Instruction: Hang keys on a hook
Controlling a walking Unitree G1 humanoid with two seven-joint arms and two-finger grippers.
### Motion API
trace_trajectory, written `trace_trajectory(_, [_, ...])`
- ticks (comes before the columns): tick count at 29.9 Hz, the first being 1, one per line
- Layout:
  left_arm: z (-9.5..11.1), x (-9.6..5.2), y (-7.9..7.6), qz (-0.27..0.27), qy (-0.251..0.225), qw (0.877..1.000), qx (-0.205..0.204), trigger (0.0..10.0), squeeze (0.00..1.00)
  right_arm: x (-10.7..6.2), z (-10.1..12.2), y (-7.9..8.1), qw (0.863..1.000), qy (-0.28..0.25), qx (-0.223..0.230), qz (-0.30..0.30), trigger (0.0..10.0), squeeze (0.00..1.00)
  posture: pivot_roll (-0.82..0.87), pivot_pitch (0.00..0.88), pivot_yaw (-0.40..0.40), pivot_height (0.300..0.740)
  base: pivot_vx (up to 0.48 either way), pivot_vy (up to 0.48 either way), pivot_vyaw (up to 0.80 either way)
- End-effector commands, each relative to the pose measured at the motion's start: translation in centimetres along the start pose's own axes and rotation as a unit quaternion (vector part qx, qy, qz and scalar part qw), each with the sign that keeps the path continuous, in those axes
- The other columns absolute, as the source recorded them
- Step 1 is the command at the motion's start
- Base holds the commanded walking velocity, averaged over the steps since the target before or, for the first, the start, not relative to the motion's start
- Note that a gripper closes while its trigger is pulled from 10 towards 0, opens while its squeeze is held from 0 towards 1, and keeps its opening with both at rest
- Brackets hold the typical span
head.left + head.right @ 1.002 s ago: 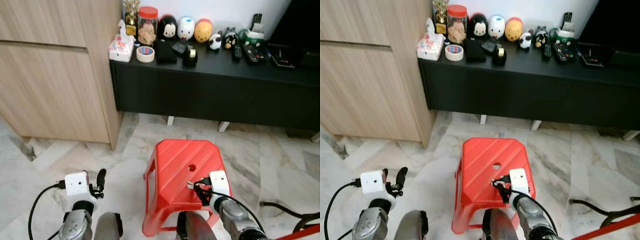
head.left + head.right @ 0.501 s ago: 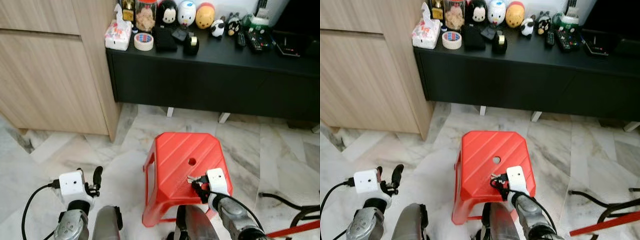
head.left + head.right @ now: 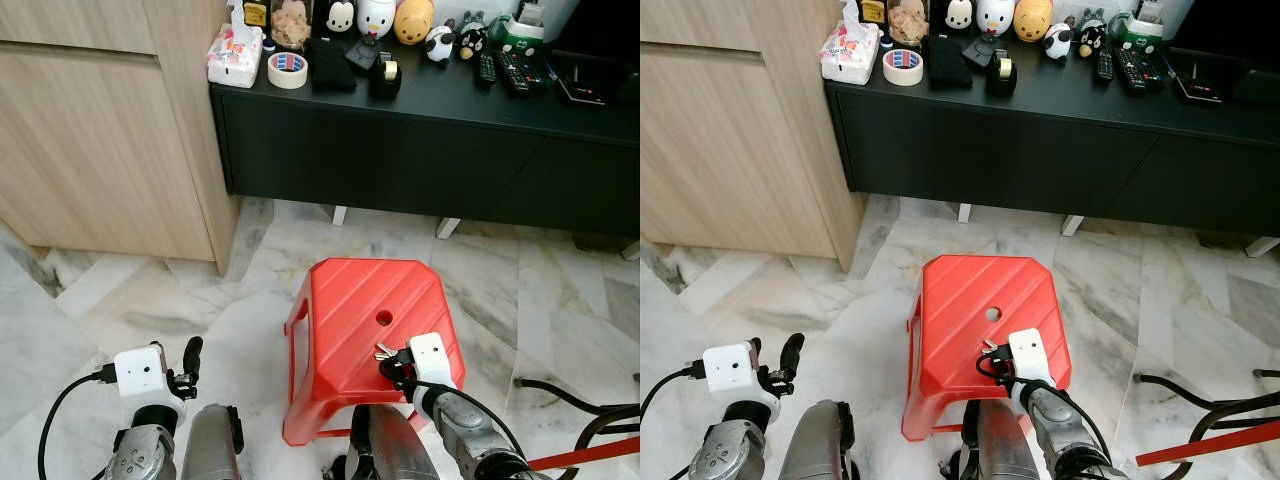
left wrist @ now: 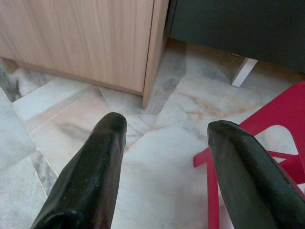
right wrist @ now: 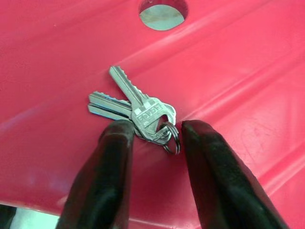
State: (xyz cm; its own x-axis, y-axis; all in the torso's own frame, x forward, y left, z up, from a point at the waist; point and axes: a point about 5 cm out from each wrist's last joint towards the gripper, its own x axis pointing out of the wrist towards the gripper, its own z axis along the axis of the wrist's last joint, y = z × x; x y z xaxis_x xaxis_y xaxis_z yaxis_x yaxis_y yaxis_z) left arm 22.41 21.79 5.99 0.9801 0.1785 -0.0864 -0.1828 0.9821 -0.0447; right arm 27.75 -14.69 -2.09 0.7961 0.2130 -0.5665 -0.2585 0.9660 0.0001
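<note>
A small bunch of silver keys on a ring lies on the top of a red plastic stool, just below its round hole. My right gripper is down at the stool top. Its two black fingers are closed in on either side of the key heads and the ring, touching them. In the left eye view the keys stick out from the right gripper at the stool's near right part. My left gripper hangs open over the marble floor to the left of the stool, holding nothing.
A low black console stands behind the stool, carrying toy figures, a tape roll and remotes. A wooden cabinet stands at the left. Black cables and a red bar lie on the floor at the right.
The whole picture has shifted, so the camera moved: the console and stool now sit higher in view. The right gripper stays at the keys on the stool. The left arm still hangs.
</note>
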Motion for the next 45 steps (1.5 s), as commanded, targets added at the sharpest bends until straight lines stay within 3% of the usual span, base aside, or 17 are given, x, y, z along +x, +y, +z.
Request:
trace_trajectory(1, [-0.1,0.0,0.1,0.004,0.008,1.000,-0.002,10.0,0.00,-0.3,-0.9,-0.6,1.000,0.018,0.008,-0.015,0.0,0.00,0.10,0.249,-0.158,0.610,0.000,0.000,0.00])
trace_trajectory(19, [-1.0,0.6,0.3,0.002,0.025,1.000,0.010,10.0,0.00,-0.5,-0.8,-1.3,0.999,0.013,0.013,-0.028,0.0,0.00,0.10,0.194,-0.152,0.610,0.000,0.000,0.00])
trace_trajectory(34, [-1.2,2.0,1.5,-0.010,0.027,0.999,0.036,10.0,0.00,-0.1,2.2,-2.0,0.998,-0.056,0.017,-0.031,0.0,0.00,0.12,0.000,-0.143,0.610,0.000,0.000,0.00])
trace_trajectory(37, [-1.3,2.5,1.7,-0.009,0.026,0.999,0.038,10.0,0.00,-0.1,2.6,-2.0,0.997,-0.065,0.019,-0.029,0.0,0.00,0.12,0.000,-0.141,0.610,0.000,0.000,0.00])
trace_trajectory(38, [-1.1,2.8,1.9,-0.007,0.021,0.999,0.038,10.0,0.00,-0.1,2.8,-2.1,0.997,-0.074,0.015,-0.026,7.5,0.00,0.12,0.000,-0.140,0.610,0.000,0.000,0.00])
trace_trajectory(39, [-0.8,3.0,2.0,-0.008,0.016,0.999,0.042,10.0,0.00,-0.3,3.0,-2.4,0.996,-0.080,0.009,-0.025,10.0,0.00,0.12,0.000,-0.137,0.610,0.000,0.000,0.00])
trace_trajectory(42, [-0.6,3.4,2.0,-0.013,0.013,0.999,0.045,10.0,0.00,-0.4,3.1,-2.7,0.996,-0.082,0.003,-0.024,10.0,0.00,0.12,0.000,-0.135,0.610,0.000,0.000,0.00])
trace_trajectory(45, [0.8,4.0,1.3,-0.046,-0.014,0.996,0.080,10.0,0.00,-0.8,4.4,-3.6,0.994,-0.098,-0.041,0.002,10.0,0.00,0.11,0.000,-0.126,0.610,0.000,0.000,0.00])
